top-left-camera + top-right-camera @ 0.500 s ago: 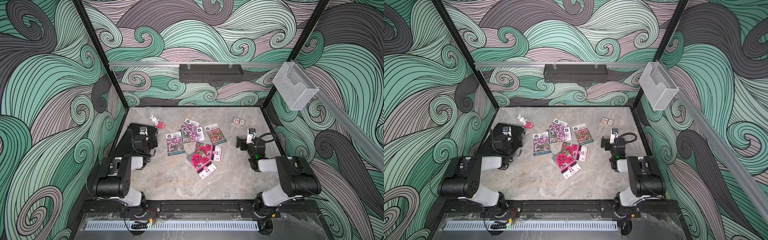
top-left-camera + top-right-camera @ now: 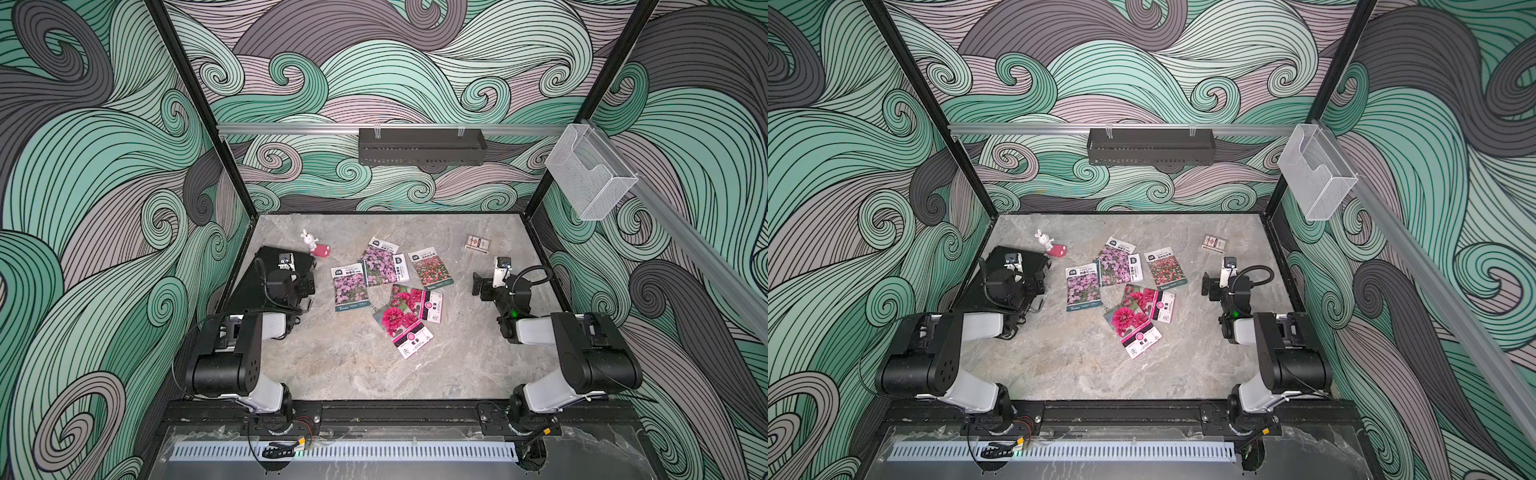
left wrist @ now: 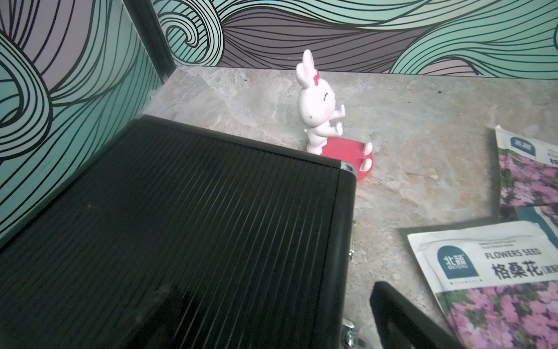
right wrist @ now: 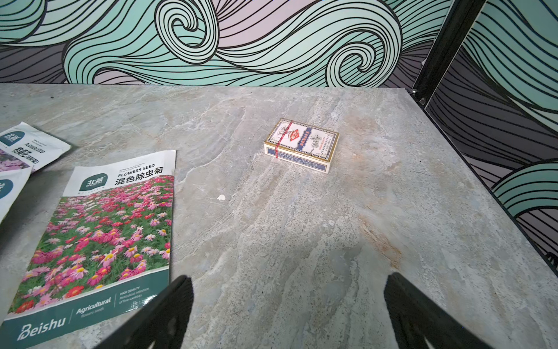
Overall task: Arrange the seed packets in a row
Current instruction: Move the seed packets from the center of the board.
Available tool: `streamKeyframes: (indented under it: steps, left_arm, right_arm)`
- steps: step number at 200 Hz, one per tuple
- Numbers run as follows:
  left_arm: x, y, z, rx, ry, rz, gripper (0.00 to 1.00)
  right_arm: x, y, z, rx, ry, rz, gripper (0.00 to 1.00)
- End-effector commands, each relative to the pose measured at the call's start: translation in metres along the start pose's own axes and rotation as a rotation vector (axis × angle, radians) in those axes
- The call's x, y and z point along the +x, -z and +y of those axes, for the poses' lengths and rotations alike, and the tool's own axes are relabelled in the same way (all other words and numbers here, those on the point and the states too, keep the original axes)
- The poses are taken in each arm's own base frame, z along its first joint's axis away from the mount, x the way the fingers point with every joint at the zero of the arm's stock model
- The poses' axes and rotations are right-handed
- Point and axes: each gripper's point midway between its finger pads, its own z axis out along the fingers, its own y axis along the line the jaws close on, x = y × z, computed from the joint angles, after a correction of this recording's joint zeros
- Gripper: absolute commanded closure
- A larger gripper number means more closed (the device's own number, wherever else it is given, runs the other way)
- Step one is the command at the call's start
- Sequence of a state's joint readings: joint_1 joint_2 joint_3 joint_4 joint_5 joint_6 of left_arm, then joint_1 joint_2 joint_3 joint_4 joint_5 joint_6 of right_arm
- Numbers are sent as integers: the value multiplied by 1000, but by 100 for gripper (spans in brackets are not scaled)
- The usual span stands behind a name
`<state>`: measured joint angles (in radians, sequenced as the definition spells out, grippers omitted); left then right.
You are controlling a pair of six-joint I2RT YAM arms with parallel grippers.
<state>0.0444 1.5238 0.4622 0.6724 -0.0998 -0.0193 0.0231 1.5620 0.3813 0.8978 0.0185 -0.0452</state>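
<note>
Walls (image 2: 104, 166): teal, grey and mauve wave pattern on three sides.
Surface: grey marbled tabletop (image 2: 353, 374).
Black ribbed case (image 3: 181, 226): flat, far left.
Left gripper (image 2: 306, 286): jaws wide, empty, over the case's edge.
Rabbit figurine (image 2: 308, 240): upright, behind the case.
Seed packets (image 2: 350, 286): mid-table, overlapping, at mixed angles.
Card box (image 4: 302, 145): alone, right rear.
Right gripper (image 4: 288, 281): jaws wide, empty, beside red-pink packet (image 4: 99, 235).

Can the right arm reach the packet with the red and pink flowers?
Probably yes. The right gripper is open and empty beside the red-pink packet, with only bare table between them.
</note>
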Motion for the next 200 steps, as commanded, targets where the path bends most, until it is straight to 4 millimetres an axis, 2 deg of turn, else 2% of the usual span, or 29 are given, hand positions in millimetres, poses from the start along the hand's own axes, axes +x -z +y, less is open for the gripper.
streamKeyframes:
  steps: [1, 137, 172, 181, 200]
  left_arm:
    - [-2, -4, 0, 8, 22, 13, 1]
    - [-5, -2, -1, 19, 23, 8, 1]
    - [-35, 7, 15, -61, 60, 69, 2]
    - [-54, 19, 21, -89, 83, 35, 2]
    - [-76, 38, 31, -143, 123, 46, 2]
  right_arm:
    - [-9, -2, 0, -4, -12, -18, 0]
    - [-11, 1, 2, 9, 11, -31, 1]
    - [-30, 9, 8, 37, 62, -14, 0]
    - [-38, 12, 12, 40, 90, -9, 0]
    - [-64, 26, 28, 54, 131, -31, 1]
